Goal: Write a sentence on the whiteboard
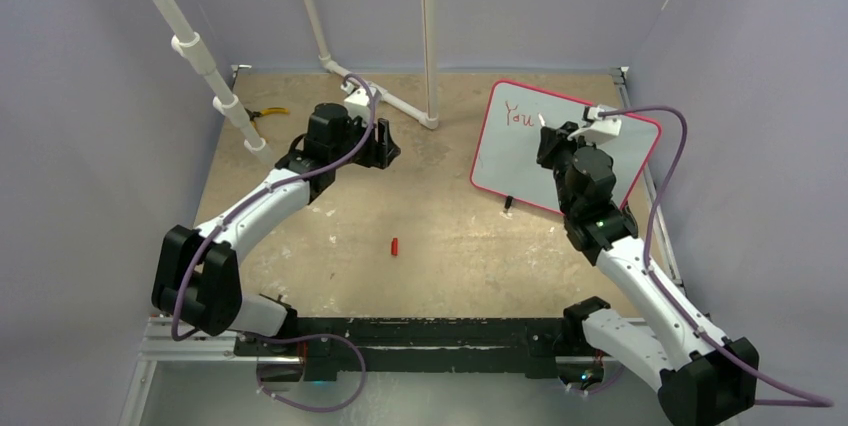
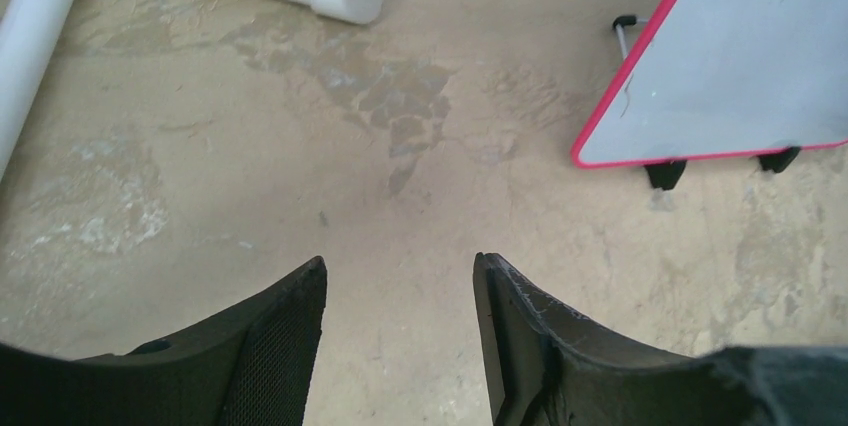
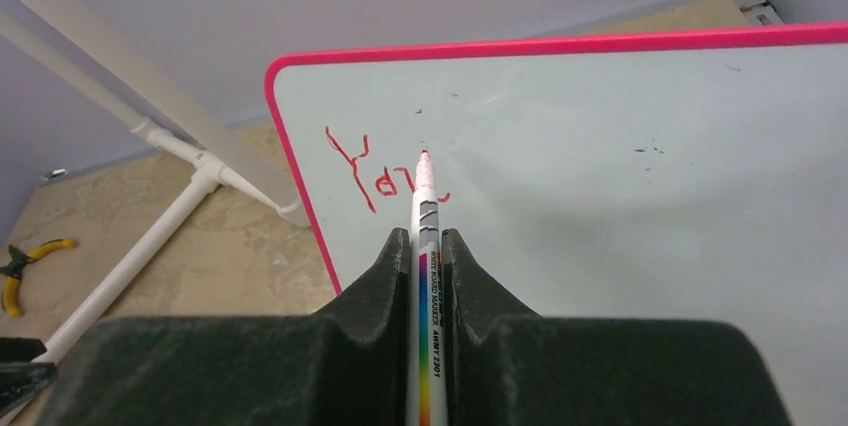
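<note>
the tan counter [image 1: 440,206] carries the whiteboard [image 1: 510,161] at its far right, propped on black feet; my left end effector [image 2: 400,276] hangs half-wide, empty; my right end effector [image 3: 426,238] clamps the marker [image 3: 424,186], tip at the sentence [image 3: 375,178], a red "you"; a small red piece [image 1: 394,245] lies mid-counter

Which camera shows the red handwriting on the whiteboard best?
The right wrist view: the red handwritten lettering sits close up on the pink-framed whiteboard, the white marker pen with its tip at it. The top external view shows it small and far; the left wrist view shows only a blank board corner.
</note>
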